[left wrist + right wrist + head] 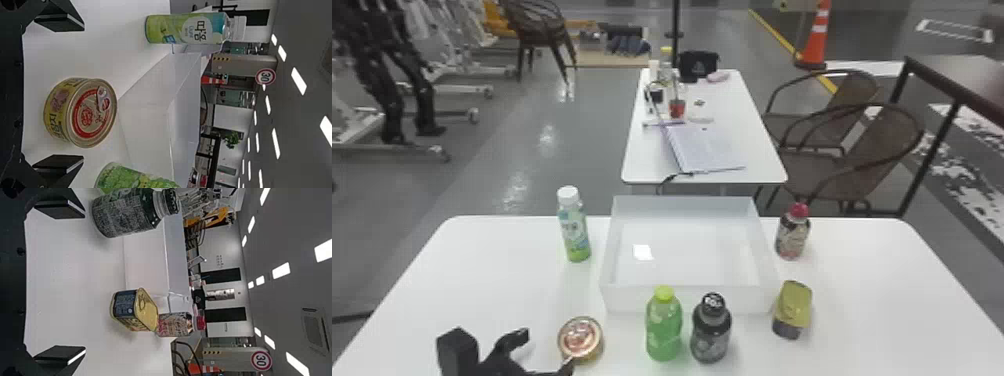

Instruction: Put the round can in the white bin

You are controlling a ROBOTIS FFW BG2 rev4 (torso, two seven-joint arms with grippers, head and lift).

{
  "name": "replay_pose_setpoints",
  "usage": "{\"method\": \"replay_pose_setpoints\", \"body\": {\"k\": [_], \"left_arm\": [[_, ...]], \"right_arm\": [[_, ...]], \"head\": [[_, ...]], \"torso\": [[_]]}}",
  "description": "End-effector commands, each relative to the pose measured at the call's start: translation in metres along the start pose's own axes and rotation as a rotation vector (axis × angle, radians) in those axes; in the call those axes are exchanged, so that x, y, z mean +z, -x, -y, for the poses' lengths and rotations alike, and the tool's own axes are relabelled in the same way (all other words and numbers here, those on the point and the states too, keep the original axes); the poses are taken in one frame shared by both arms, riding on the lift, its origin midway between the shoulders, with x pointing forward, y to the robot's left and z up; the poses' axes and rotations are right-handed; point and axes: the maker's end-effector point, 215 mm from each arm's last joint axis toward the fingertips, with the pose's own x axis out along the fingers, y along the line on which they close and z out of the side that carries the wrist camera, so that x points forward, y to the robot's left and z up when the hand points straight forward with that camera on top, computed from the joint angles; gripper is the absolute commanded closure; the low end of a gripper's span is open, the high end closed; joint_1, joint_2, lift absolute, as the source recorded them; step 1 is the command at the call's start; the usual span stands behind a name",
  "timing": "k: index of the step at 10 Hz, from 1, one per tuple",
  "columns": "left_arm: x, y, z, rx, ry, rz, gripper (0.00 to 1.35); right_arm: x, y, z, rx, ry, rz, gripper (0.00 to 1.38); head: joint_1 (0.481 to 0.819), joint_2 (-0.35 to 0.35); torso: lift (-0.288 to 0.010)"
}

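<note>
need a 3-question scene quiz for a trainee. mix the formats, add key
1. The jaws of the left gripper, near the round can, are: A) open B) shut C) clamped on a bottle.
2. Fill in: the red-capped bottle stands to the robot's ___ of the white bin.
3. True or false: the round can is already in the white bin.

Key: 1 A; 2 right; 3 false.
</note>
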Motion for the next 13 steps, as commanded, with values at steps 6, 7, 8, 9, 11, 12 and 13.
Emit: {"method": "replay_pose_setpoints", "body": {"k": [6,7,8,9,11,12,13], "left_arm": [[-0.004,-0.029,0.015,-0.114,-0.061,-0.086,0.12],[-0.005,-0.032,0.014,-0.117,-0.067,-0.099,0.12],[-0.007,-0.035,0.015,-0.126,-0.068,-0.106,0.12],[-0.006,-0.038,0.016,-0.133,-0.071,-0.109,0.12],[-0.009,-0.046,0.02,-0.151,-0.086,-0.125,0.12],[-0.01,-0.048,0.02,-0.153,-0.095,-0.131,0.12],[-0.012,-0.05,0.02,-0.154,-0.101,-0.141,0.12]], "right_arm": [[0.0,-0.002,-0.001,0.001,-0.003,0.001,0.08],[0.0,-0.002,-0.001,0.0,-0.004,0.001,0.08],[0.0,-0.002,-0.001,0.001,-0.007,0.003,0.08],[0.001,-0.003,-0.001,0.001,-0.007,0.005,0.08],[0.0,-0.003,-0.001,0.001,-0.009,0.003,0.08],[0.0,-0.003,-0.001,0.001,-0.009,0.003,0.08],[0.0,-0.002,-0.001,0.001,-0.009,0.003,0.08]], "head": [[0.549,0.0],[0.549,0.0],[0.549,0.0],[0.549,0.0],[0.549,0.0],[0.549,0.0],[0.549,0.0]], "torso": [[-0.1],[-0.1],[-0.1],[-0.1],[-0.1],[-0.1],[-0.1]]}}
